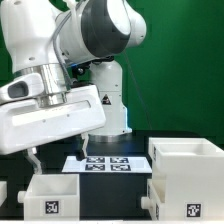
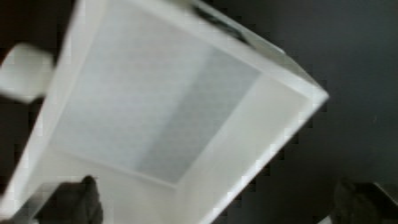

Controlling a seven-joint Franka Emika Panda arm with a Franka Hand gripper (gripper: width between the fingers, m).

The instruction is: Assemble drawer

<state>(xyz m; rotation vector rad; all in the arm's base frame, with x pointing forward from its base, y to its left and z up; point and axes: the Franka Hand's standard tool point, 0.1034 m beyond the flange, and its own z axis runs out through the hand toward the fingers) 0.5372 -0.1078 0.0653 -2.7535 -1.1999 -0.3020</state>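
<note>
A small white open-top tray (image 1: 50,195) with a square tag on its front stands at the exterior view's lower left. My gripper (image 1: 60,152) hangs just above it, open and empty. In the wrist view the tray (image 2: 178,100) fills most of the picture, blurred, with its hollow facing the camera. My gripper (image 2: 217,205) has its dark fingers (image 2: 71,200) wide apart; one finger lies over the tray's wall, the other over the dark table. A large white boxy housing (image 1: 190,152) stands at the exterior view's right, with another white part (image 1: 185,197) sticking out at its left side.
The marker board (image 1: 105,162) lies flat on the dark table between the tray and the housing. A white part shows at the exterior view's far left edge (image 1: 3,190). A round white object (image 2: 22,70) sits beside the tray in the wrist view.
</note>
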